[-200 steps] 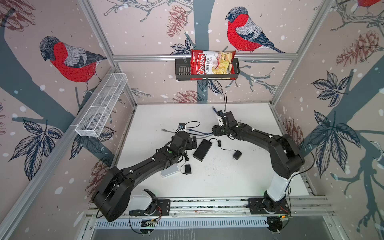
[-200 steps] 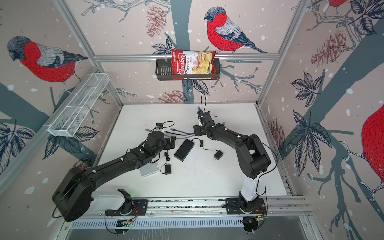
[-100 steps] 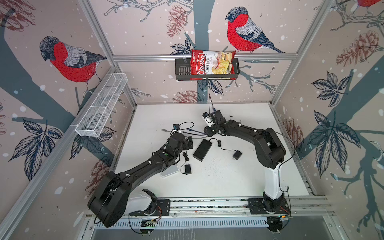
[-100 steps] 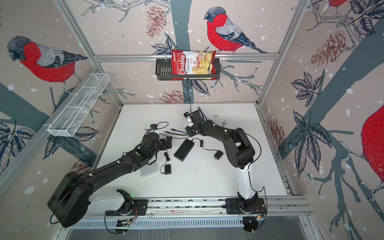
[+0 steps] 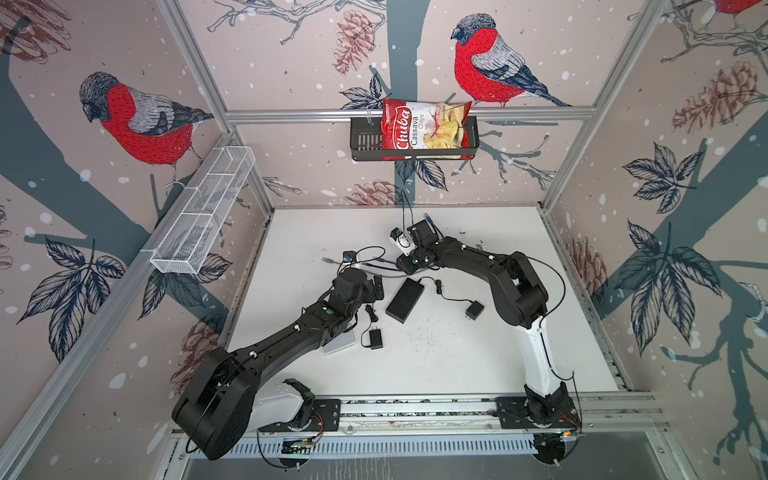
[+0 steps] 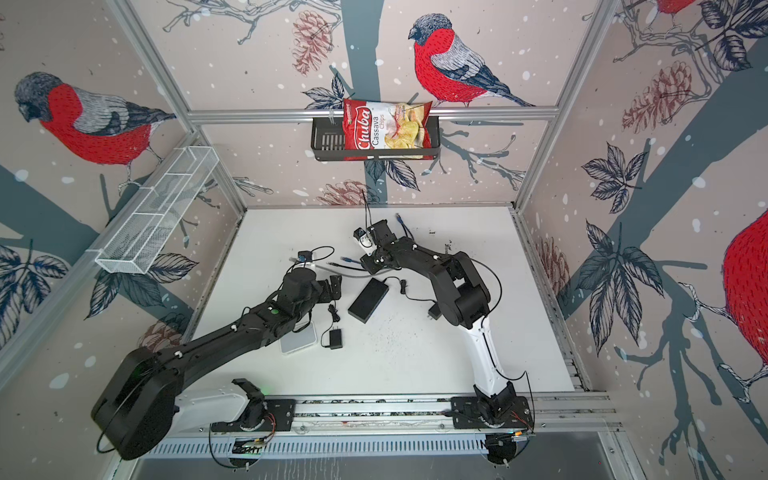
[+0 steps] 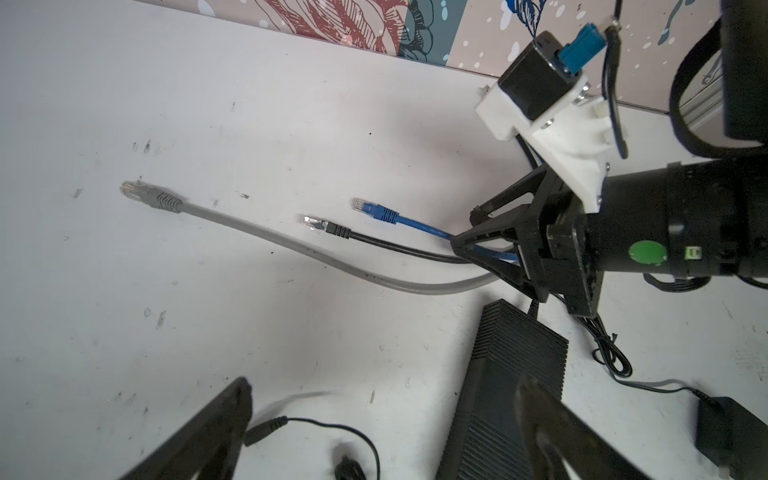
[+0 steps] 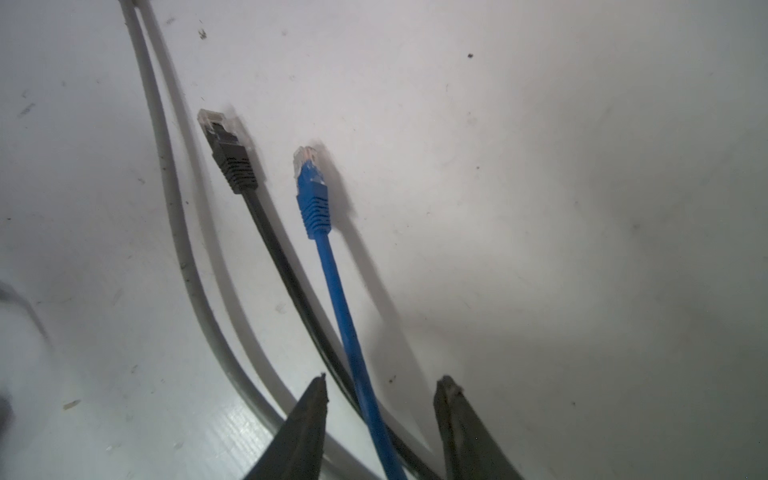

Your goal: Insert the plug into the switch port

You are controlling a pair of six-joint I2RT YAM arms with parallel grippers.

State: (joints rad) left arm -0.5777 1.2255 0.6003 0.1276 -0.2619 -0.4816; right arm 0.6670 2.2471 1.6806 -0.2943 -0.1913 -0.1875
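Right gripper (image 8: 383,378) straddles the blue cable (image 8: 330,270), jaws apart, likely readying a pinch — left gripper (image 7: 384,382) nearby, wide open, empty.

Both top views look steeply down from high above the front rail (image 5: 415,409) onto the whole white bench (image 5: 457,374); they share nearly the same scene, set slightly sideways from each other. The left wrist camera sits low over the bench, facing the back wall (image 7: 374,25), and sees the right end effector (image 7: 463,230) from the side. The right wrist camera looks from very near, past its own fingers (image 8: 307,415), down onto the black plug (image 8: 228,153) and blue plug (image 8: 311,183), which the left wrist view also shows, farther off
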